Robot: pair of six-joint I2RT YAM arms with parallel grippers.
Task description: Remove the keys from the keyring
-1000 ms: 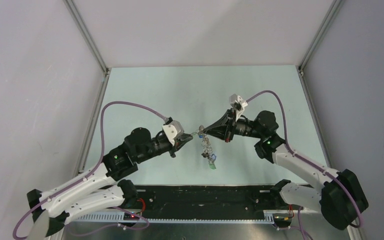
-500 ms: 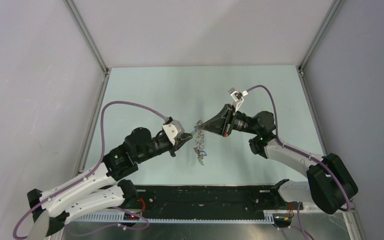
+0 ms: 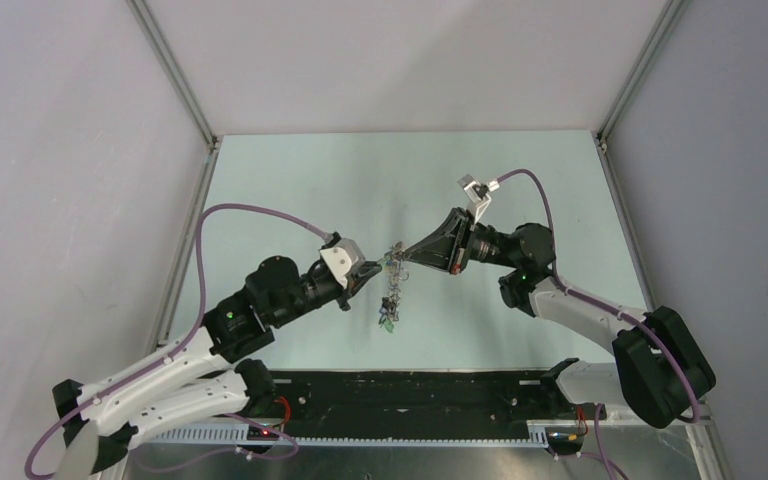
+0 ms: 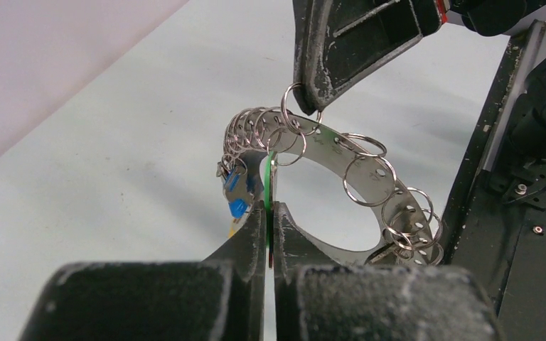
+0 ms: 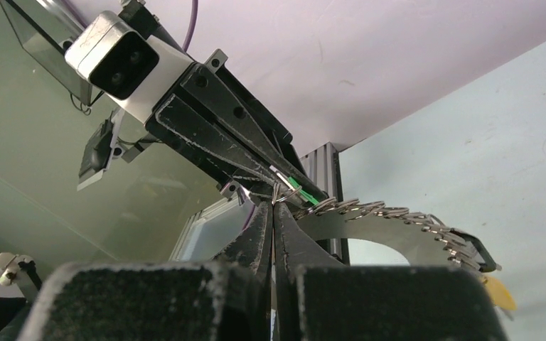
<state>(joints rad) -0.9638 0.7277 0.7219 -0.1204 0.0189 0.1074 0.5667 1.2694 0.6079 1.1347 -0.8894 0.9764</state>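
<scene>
The keyring (image 4: 330,145), a wide flat grey metal ring, hangs in the air between my two grippers, with several small split rings through holes in its rim. It also shows in the top view (image 3: 392,288) and the right wrist view (image 5: 391,229). My left gripper (image 4: 270,207) is shut on a thin green key (image 4: 269,177) hanging from the ring. My right gripper (image 5: 274,204) is shut on a small split ring (image 4: 298,106) at the ring's top edge. Blue-headed keys (image 4: 237,206) bunch on the far side. More keys (image 3: 388,320) dangle below.
The pale green table (image 3: 290,190) lies below, with white walls on three sides. A black rail (image 3: 410,395) with the arm bases runs along the near edge. The grippers' tips (image 3: 388,264) nearly touch over the table's middle.
The right arm has raised and turned its gripper a little, and both grippers have stayed nearly in place with the keyring. The dangling keys have swung left. Both grippers have stayed shut.
</scene>
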